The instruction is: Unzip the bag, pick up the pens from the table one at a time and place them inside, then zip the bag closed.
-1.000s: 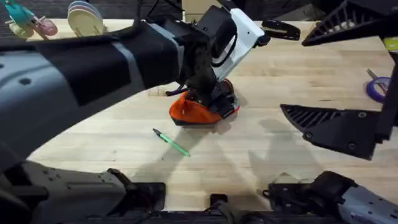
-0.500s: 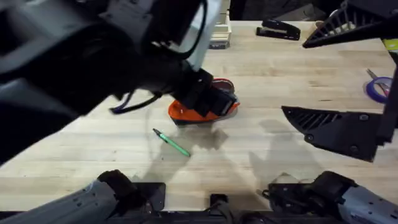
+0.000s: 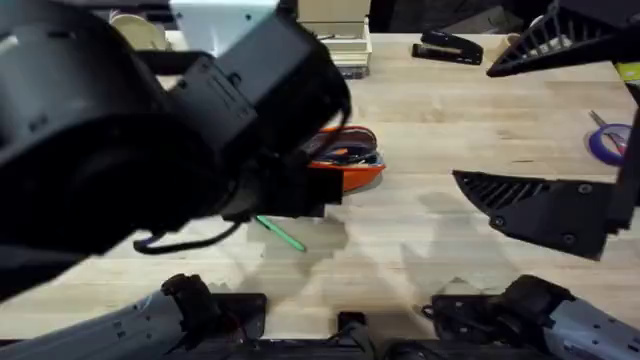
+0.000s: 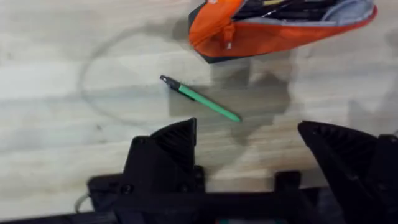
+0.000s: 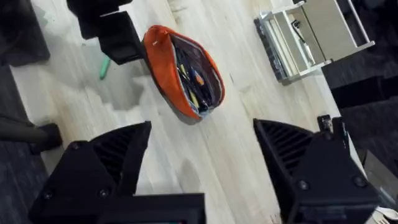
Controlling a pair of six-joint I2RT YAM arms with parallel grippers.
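Observation:
The orange bag [image 3: 352, 168] lies near the table's middle, its zipper open and several coloured items showing in its dark lining [image 5: 191, 76]. A green pen [image 3: 281, 233] lies on the table [image 3: 420, 260] just in front of the bag. My left gripper [image 4: 249, 146] hangs open above the table, the green pen [image 4: 200, 100] just ahead of its fingers and the bag [image 4: 273, 34] beyond. The left arm [image 3: 150, 130] looms large and dark under the overhead camera. My right gripper [image 3: 550, 125] stands open and high to the right of the bag [image 5: 163, 59], holding nothing.
A black stapler [image 3: 448, 47] and a white box [image 3: 342, 48] sit at the back of the table. A purple item [image 3: 604, 140] lies at the far right edge. Bare wood stretches between the bag and the right gripper.
My left arm has lifted off the bag, risen toward the camera and drawn back over the green pen. The bag's open top now shows. The right arm has not moved.

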